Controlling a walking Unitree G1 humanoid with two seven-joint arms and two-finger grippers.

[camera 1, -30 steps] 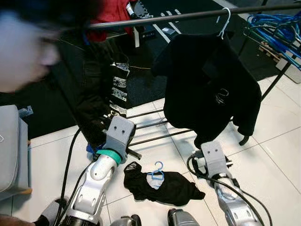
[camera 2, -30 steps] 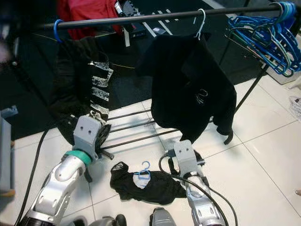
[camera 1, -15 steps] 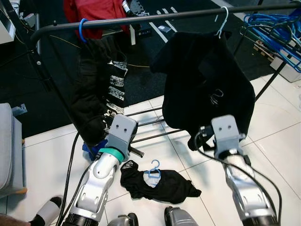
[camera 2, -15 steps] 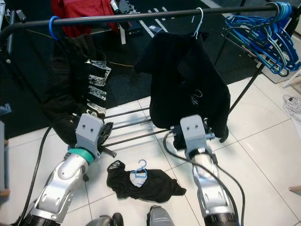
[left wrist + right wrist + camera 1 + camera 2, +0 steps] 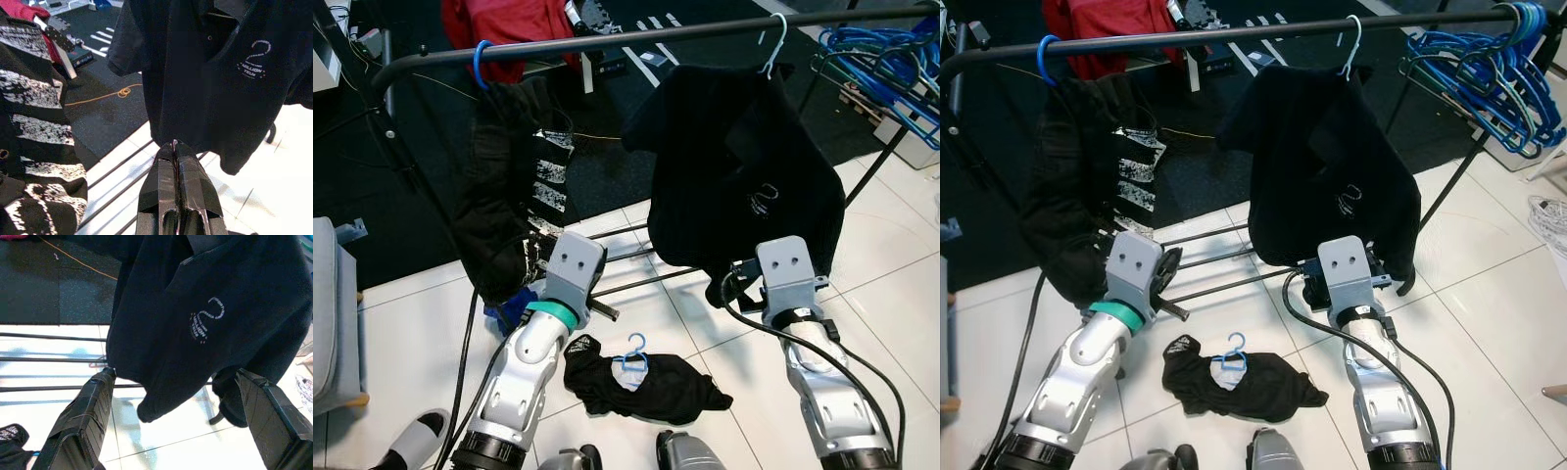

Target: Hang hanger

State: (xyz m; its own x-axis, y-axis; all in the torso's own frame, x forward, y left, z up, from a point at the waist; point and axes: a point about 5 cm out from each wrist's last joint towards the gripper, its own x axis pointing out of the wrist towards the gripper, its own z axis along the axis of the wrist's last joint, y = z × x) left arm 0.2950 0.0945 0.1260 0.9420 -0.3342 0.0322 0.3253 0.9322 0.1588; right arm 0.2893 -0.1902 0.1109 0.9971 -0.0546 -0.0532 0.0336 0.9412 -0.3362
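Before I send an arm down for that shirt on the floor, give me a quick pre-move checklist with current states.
1. Black shirt on a blue hanger lying on the tiles between the arms: ok.
2. Right tool open, holding nothing: ok.
3. Left tool shut, holding nothing: not ok if it is the one to grasp.
4. Free stretch on the rail between the two hung garments: ok.
5. Hanging black polo close in front of both tools, snag risk: not ok.
6. Hanger seated in the shirt's neck: cannot tell.
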